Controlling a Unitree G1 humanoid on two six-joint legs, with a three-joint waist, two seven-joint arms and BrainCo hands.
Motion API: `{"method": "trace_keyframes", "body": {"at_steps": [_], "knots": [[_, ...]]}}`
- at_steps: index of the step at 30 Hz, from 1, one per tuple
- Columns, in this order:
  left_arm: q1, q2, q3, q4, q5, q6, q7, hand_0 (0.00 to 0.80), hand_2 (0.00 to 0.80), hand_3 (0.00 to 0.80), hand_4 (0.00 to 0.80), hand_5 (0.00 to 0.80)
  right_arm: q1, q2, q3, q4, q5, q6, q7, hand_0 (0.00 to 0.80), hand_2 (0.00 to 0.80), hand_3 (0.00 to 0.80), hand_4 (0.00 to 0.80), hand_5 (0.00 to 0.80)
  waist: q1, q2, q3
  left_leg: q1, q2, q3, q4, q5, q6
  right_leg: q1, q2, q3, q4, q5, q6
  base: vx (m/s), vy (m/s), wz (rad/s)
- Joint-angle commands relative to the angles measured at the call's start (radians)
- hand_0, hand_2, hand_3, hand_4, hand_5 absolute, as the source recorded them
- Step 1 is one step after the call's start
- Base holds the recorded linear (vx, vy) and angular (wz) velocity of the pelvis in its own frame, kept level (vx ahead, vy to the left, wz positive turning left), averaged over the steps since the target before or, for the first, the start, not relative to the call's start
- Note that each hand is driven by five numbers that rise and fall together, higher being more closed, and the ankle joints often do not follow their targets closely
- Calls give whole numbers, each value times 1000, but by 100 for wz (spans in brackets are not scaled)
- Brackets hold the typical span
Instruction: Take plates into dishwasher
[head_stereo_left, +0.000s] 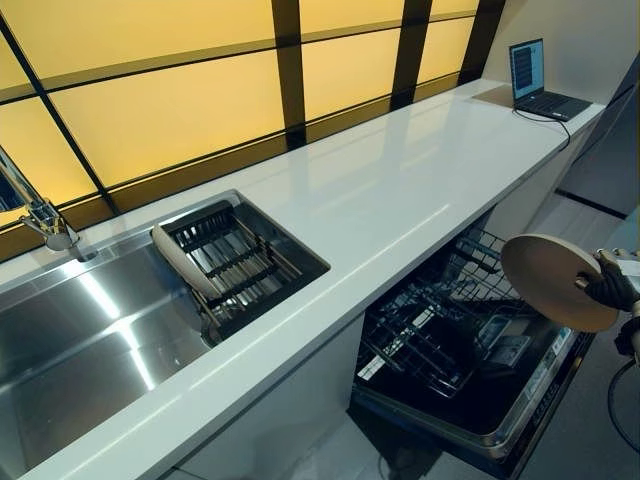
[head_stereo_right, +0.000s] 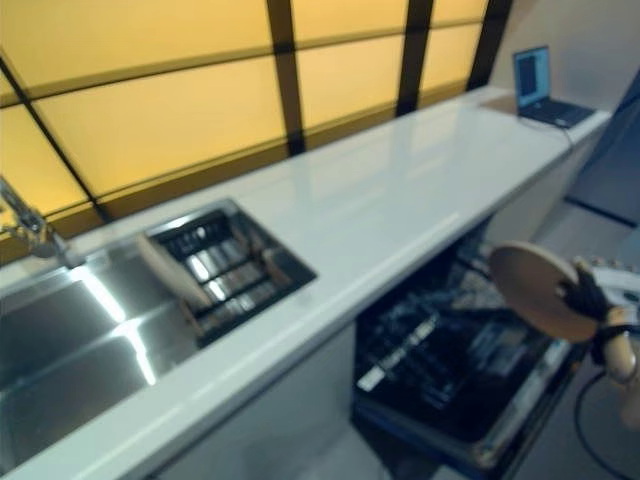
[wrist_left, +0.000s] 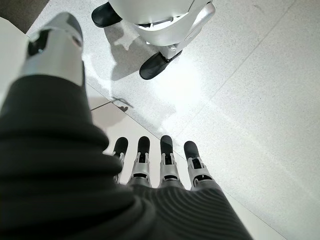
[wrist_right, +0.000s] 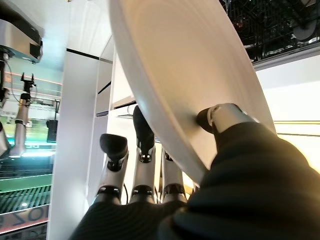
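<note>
My right hand (head_stereo_left: 612, 284) is shut on a round beige plate (head_stereo_left: 553, 280), held on edge above the open dishwasher's lower rack (head_stereo_left: 445, 330). In the right wrist view the thumb (wrist_right: 220, 116) presses the plate's (wrist_right: 195, 70) face while the fingers (wrist_right: 145, 150) lie behind its rim. Another plate (head_stereo_left: 182, 262) leans upright in the dish rack (head_stereo_left: 240, 265) set in the sink. My left hand (wrist_left: 160, 165) appears only in its wrist view, fingers straight, hanging over the floor and holding nothing.
A long white counter (head_stereo_left: 400, 190) runs over the dishwasher. The steel sink (head_stereo_left: 80, 340) with a faucet (head_stereo_left: 40, 215) lies at the left. A laptop (head_stereo_left: 535, 80) stands at the counter's far end. The dishwasher door (head_stereo_left: 480, 430) is folded down.
</note>
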Motion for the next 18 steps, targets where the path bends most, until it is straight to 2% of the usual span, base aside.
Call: {"method": "trace_keyframes", "body": {"at_steps": [1,5,18], "knots": [[2,48,34,58,56,-5,-7,0,0,0,0,0,-66,52,35,-8,-48,-11,-59,800,800,800,800,800,47,-83,-61,13,-22,-42,-4,-27,6,36,-87,-30,1,12,129,6,-10,4],[1,48,35,58,60,-2,-8,0,0,0,0,0,-80,54,58,-24,-61,-23,-51,800,800,800,800,800,52,-82,-61,11,-23,-45,-4,-26,7,35,-89,-36,1,12,129,3,-6,7],[4,51,26,53,78,0,-20,0,0,0,0,0,-220,62,219,-22,-116,40,-2,800,800,800,800,800,87,-79,-58,3,-25,-62,-4,-21,5,38,-99,-60,1,8,128,0,-4,4]]}}
